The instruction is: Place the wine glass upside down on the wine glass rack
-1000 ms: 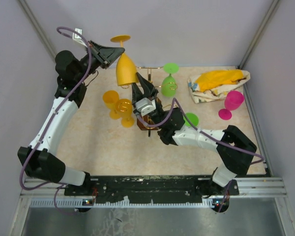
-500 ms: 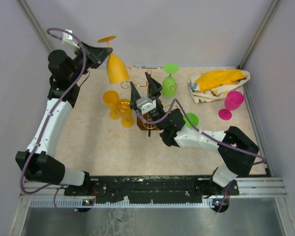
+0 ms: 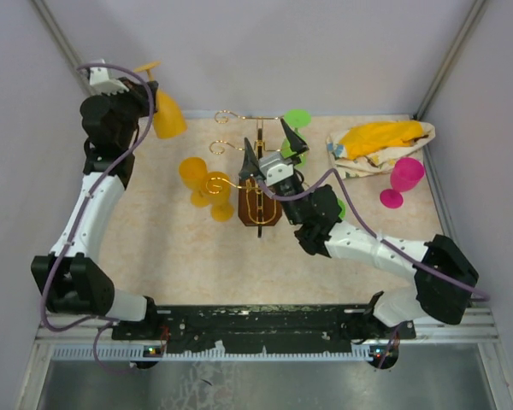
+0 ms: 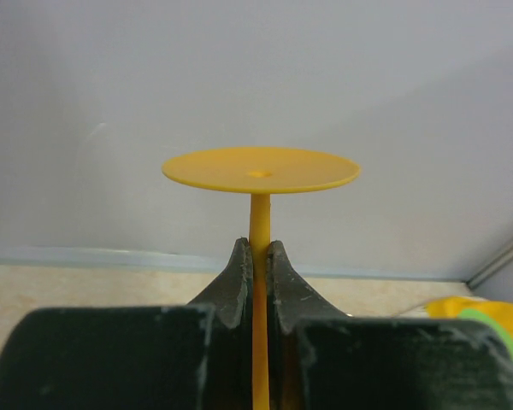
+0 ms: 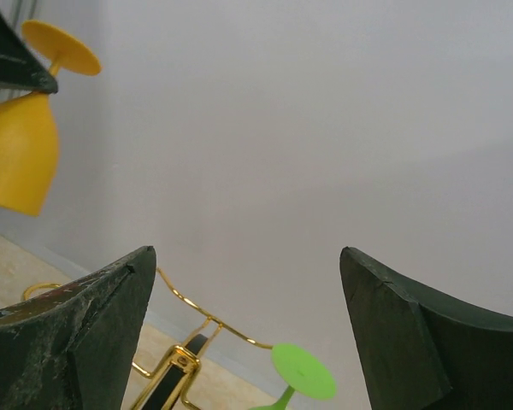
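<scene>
Wine glass (image 3: 168, 115), the orange one, was up high and well off to the left of the wine glass rack (image 3: 256, 207), already flipped with bowl down and foot up; left gripper (image 4: 258, 256) was pinched tight on the stem just under the foot; right gripper (image 5: 244, 256) hung right over the rack with its jaws spread wide and nothing in them.

Our take on doing this step well: keep the glass inverted and level on the way over; come in from the rack's left side toward a free curled loop; slide the stem in sideways so the foot sits on top of the wire; only let go once the wire carries the weight. We'd also move the right gripper out of the path first, and steer clear of the green glass (image 3: 296, 118) hanging on the rack's right side.

Labels or writing: we couldn't read any anywhere.
</scene>
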